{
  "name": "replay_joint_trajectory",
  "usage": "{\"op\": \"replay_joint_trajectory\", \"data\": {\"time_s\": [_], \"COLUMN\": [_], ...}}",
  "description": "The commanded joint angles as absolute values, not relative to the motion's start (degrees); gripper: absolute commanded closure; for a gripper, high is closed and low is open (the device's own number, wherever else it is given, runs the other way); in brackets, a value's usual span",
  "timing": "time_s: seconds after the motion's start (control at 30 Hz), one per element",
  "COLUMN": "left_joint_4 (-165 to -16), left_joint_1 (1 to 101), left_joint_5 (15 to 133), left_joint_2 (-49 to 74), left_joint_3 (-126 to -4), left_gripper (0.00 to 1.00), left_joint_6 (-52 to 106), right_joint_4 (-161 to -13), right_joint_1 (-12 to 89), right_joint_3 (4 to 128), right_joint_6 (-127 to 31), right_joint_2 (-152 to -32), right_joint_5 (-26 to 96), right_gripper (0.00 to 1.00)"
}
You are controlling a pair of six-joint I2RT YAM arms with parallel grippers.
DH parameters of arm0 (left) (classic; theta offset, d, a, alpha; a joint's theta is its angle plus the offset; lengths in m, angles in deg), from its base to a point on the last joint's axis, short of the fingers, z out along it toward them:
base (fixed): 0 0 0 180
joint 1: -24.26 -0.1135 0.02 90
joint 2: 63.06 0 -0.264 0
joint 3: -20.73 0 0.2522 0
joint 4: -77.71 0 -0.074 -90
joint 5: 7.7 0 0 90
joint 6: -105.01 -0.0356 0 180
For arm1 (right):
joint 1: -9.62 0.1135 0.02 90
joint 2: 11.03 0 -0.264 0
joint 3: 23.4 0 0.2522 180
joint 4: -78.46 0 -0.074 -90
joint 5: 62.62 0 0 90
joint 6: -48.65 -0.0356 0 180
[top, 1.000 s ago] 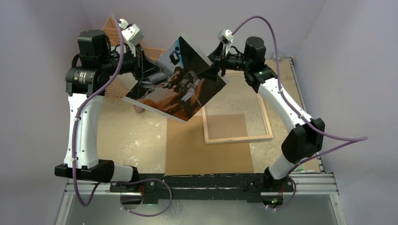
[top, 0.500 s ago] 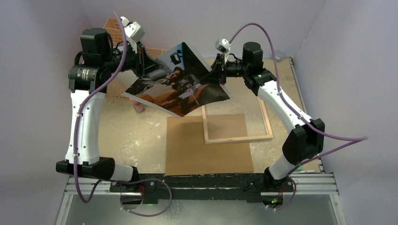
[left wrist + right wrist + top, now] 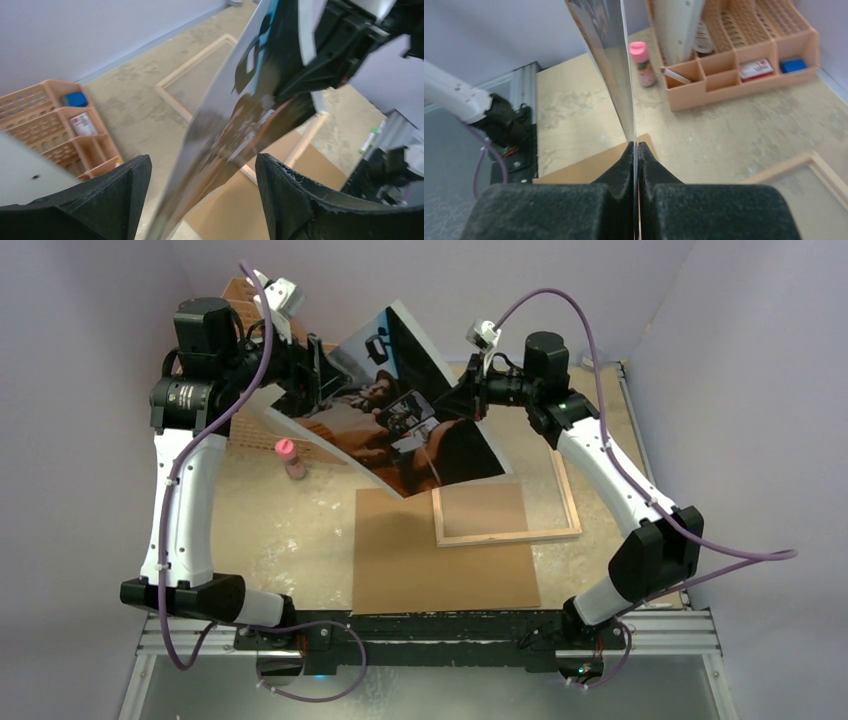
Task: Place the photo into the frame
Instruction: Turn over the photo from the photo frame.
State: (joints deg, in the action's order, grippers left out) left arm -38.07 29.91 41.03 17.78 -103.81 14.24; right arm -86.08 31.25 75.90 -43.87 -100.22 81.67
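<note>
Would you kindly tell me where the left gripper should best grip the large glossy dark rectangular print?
Probably its left edge, edge-on from the left, opposite the right gripper's pinch. The glossy dark rectangular print is a thin sheet held tilted in the air, its edge between the open left gripper's fingers, which can close across both faces.

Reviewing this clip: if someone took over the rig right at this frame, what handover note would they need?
Right gripper: shut on the photo, pinching its edge.
Left gripper: open, fingers spread wide on either side of the photo, not clamping it.
The photo hangs tilted in the air over the far half of the table, picture side towards the top camera.
The frame lies flat on the right of the table, partly over a brown fibreboard sheet.
Done: photo lifted.
Left: lower the photo into the frame and release it.
</note>
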Motion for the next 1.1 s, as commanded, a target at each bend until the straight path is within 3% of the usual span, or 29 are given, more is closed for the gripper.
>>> {"op": "replay_joint_trajectory", "data": {"time_s": [0.0,0.33,0.9,1.07], "left_joint_4": [-43.1,-52.2,-63.2,-60.9], "left_joint_1": [29.6,29.6,29.6,29.6], "left_joint_5": [54.5,75.0,68.2,67.6], "left_joint_2": [18.2,16.6,16.9,17.5], "left_joint_3": [-103.4,-95.6,-82.0,-81.3], "left_gripper": [0.18,0.14,0.16,0.17], "left_joint_6": [18.9,27.2,37.1,36.2], "right_joint_4": [-84.7,-73.1,-49.8,-54.4], "right_joint_1": [30.1,29.3,29.3,29.2], "right_joint_3": [74.7,83.1,107.1,102.6], "right_joint_6": [-45.7,-51.1,-50.5,-42.3], "right_joint_2": [-96.7,-97.2,-105.2,-102.5], "right_joint_5": [67.2,34.2,0.1,-12.3], "right_gripper": [1.0,1.0,1.0,1.0]}}
